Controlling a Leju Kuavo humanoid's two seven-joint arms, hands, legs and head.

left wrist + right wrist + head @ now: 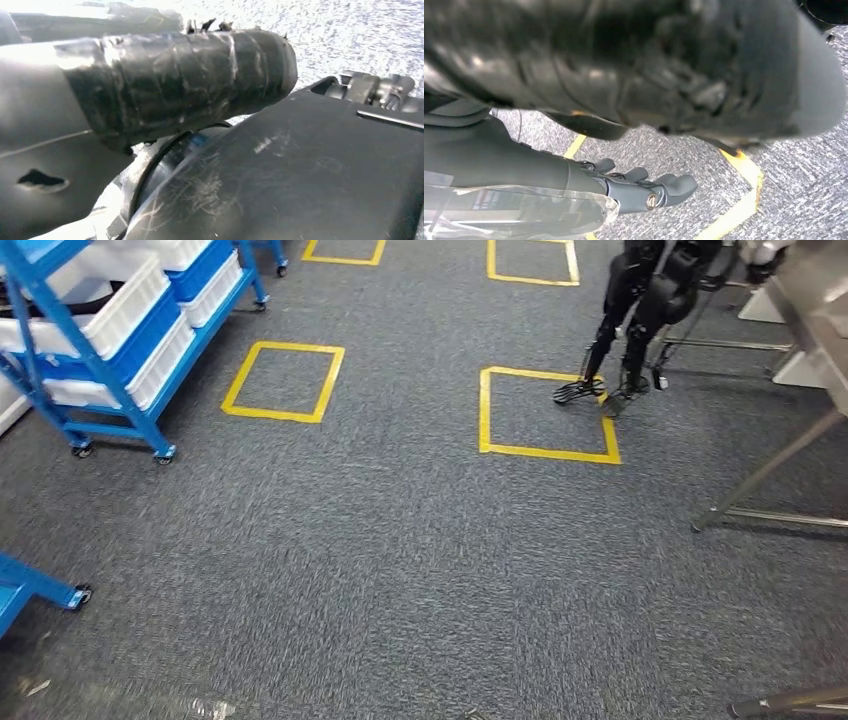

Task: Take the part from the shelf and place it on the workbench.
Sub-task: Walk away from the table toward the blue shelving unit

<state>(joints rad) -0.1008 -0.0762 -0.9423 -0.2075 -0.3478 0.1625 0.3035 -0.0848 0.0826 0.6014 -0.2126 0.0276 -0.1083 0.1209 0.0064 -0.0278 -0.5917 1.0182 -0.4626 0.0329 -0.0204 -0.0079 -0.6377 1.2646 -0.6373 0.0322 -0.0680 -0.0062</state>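
The blue wheeled shelf (62,345) stands at the far left of the head view and holds white bins (120,300). The metal workbench (815,300) shows its edge at the far right on slanted legs (770,470). In the left wrist view a thick tape-wrapped part of my arm or body shows, with my left hand's fingers hidden. In the right wrist view my right hand (639,187) hangs over the carpet, its dark fingers (676,185) stretched out. A clear plastic wrap (524,210) with something dark inside lies along that hand. I cannot tell whether it is held.
Grey carpet carries yellow taped squares (285,380) (545,412). Another black two-legged robot (650,300) stands at the far right square by the workbench. A second blue wheeled frame (25,585) juts in low on the left, and a metal foot (790,700) at bottom right.
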